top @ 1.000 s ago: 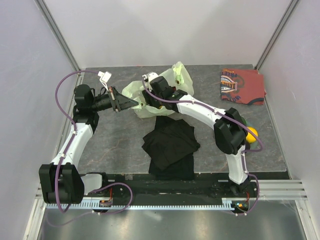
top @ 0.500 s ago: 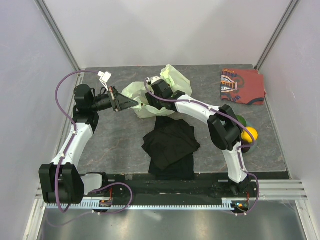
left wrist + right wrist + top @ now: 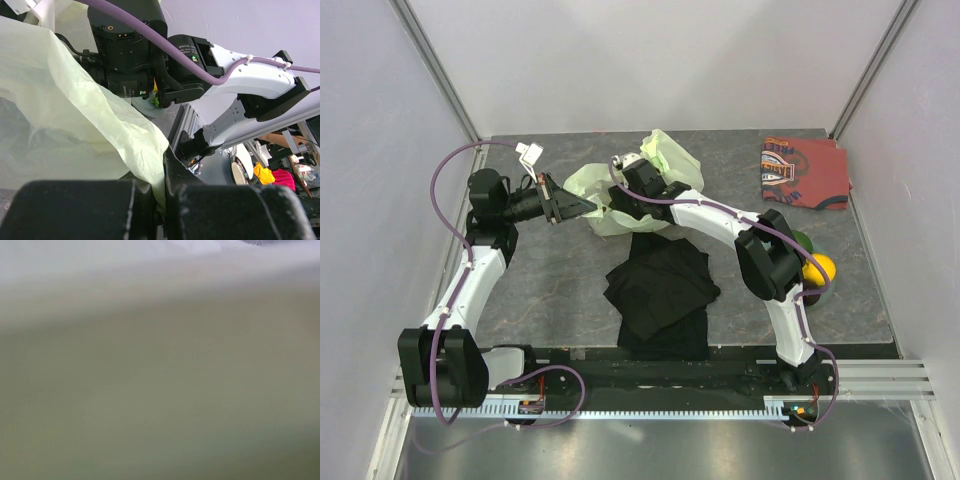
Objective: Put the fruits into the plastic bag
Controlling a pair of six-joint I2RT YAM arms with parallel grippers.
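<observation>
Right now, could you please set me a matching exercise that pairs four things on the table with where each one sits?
Things:
1. plastic bag
2. black cloth
3. red patterned cloth
4. yellow fruit

Places:
a. far right corner of the table
b. beside the elbow of the right arm
c. edge pinched in the left gripper
d. near middle, between the two arms

Pairs: 1-c, 2-d, 3-a, 4-b
</observation>
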